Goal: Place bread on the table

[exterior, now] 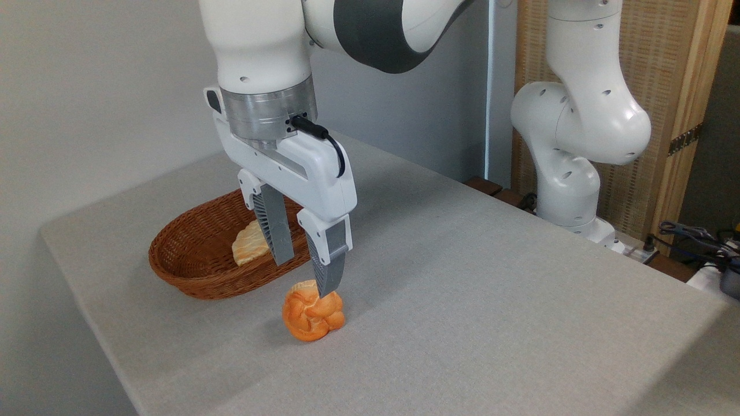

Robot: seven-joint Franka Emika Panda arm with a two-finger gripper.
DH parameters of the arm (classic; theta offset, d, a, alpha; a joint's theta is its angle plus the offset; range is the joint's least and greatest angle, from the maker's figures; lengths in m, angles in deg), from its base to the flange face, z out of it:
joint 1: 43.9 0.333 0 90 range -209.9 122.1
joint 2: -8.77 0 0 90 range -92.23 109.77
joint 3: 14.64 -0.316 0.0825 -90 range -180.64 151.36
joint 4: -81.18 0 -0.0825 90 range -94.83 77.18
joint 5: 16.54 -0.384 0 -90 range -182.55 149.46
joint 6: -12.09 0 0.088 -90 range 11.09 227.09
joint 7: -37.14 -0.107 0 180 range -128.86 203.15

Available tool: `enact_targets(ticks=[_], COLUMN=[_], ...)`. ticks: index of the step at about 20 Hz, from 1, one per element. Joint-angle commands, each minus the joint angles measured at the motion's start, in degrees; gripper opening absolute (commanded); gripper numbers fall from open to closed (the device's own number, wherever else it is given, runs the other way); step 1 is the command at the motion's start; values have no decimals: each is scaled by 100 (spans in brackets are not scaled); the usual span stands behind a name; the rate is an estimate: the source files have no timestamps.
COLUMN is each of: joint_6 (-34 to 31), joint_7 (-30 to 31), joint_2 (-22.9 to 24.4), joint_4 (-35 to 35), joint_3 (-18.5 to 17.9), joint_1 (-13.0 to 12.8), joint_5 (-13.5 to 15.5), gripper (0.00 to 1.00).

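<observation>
Nearest you, the round knotted orange roll sat on the bare grey table, just outside the brown wicker basket at about its 4 o'clock. Directly above the roll, at its 12 o'clock, your gripper pointed down with its jaws spread and released; one fingertip overlapped the roll's top, though contact could not be confirmed. Farther back, the pale braided loaf lay inside the basket, partly hidden behind the other finger.
</observation>
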Motion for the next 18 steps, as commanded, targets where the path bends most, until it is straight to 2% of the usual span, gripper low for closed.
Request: enact_targets(ticks=[1,12,18], joint_6=[-130,-156,-139], joint_7=[43,52,0], joint_2=[-74,-21,31], joint_4=[41,50,50], joint_3=[98,150,45], joint_1=[-39,-39,-4], joint_5=[-86,-122,-70], gripper=[100,100,100])
